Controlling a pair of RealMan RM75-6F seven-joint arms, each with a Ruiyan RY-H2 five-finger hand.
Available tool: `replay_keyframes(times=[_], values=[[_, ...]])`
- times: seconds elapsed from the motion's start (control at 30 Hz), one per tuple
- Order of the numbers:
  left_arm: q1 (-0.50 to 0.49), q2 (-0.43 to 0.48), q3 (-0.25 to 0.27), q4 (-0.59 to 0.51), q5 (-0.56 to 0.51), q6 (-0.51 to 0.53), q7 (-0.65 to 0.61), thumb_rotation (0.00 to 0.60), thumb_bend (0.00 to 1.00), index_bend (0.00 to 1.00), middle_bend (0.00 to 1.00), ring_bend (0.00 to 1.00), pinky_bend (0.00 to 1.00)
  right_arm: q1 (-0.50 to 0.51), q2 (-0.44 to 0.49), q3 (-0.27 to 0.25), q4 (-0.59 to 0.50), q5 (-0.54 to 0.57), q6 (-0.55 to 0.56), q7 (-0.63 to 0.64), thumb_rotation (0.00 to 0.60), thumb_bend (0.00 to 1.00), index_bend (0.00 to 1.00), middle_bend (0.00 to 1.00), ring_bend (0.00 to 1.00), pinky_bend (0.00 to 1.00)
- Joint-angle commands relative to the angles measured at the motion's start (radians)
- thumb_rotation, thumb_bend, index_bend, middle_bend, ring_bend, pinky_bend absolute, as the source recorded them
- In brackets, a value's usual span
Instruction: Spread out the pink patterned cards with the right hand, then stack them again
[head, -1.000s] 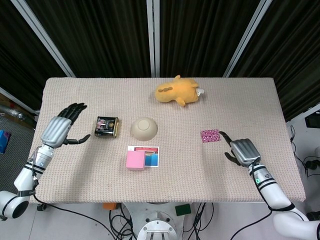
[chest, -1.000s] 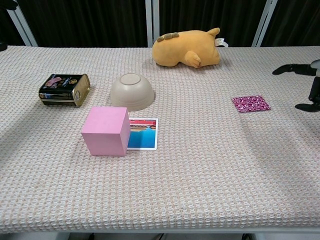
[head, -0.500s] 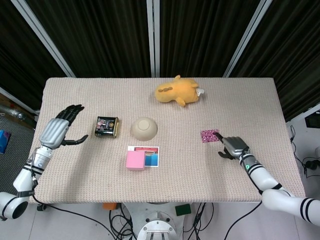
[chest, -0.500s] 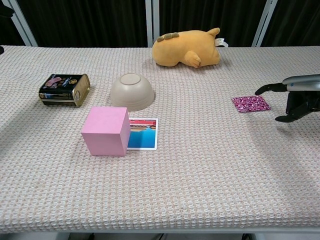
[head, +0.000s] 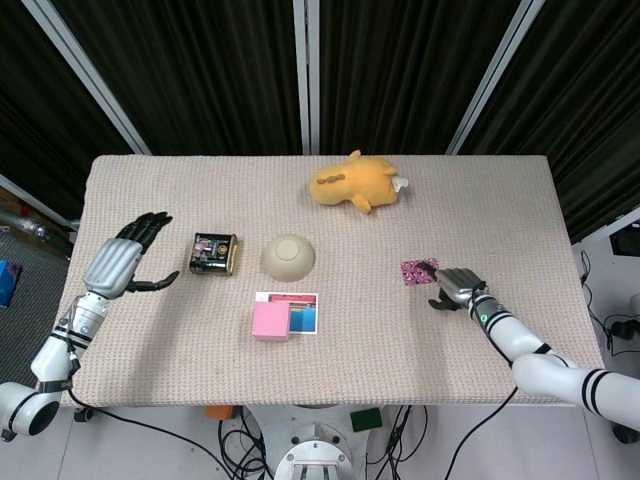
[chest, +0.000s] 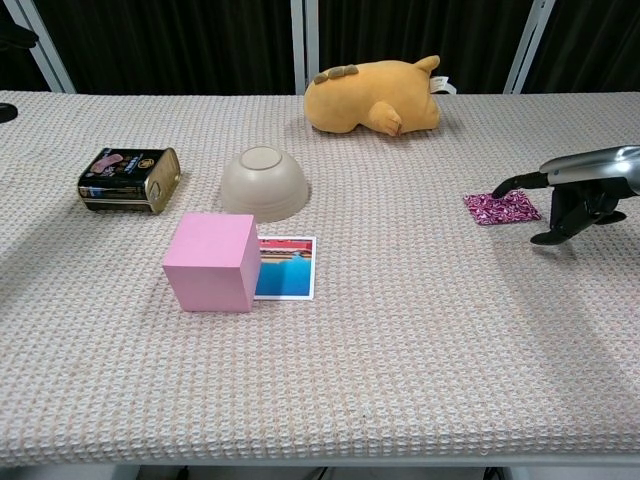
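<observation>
Right hand (chest: 585, 190) fingertip on flat pink patterned cards (chest: 501, 208); woven tablecloth (chest: 400, 340).

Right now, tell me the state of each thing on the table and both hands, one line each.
Pink patterned cards: stacked, flat, not yet spread.
Right hand: one fingertip reaching over the cards' edge, holding nothing.
Left hand: open, above the table.
Beige bowl: upside down.
Black tin can: lying on its side.
Pink cube: sitting on the edge of a photo card.
Orange plush toy: lying on its side.
</observation>
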Motion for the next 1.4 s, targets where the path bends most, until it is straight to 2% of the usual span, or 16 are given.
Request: replay_keyframes(times=[0.03,0.27,0.93,1.4], values=[[0.000,0.000,0.000,0.002,0.001,0.003,-0.002,0.298,0.22,0.04,0.05,0.02,0.14,0.020,-0.002,-0.006,0.020,0.019,-0.048,0.036,0.600,1.00,0.00,1.00,1.00,0.94],[0.002,0.006,0.001,-0.004,0.004,0.008,-0.013,0.293,0.22,0.04,0.05,0.02,0.14,0.052,0.015,-0.045,0.021,0.015,-0.087,0.066,0.600,1.00,0.00,1.00,1.00,0.94],[-0.004,0.013,0.015,-0.035,0.034,0.011,-0.044,0.299,0.22,0.04,0.05,0.02,0.14,0.021,0.097,-0.165,-0.168,-0.034,0.034,0.070,0.600,1.00,0.00,1.00,1.00,0.94],[-0.010,-0.001,0.018,-0.031,0.034,0.007,-0.027,0.302,0.22,0.04,0.05,0.02,0.14,-0.002,0.133,-0.216,-0.279,-0.064,0.099,0.039,0.600,1.00,0.00,1.00,0.99,0.94]])
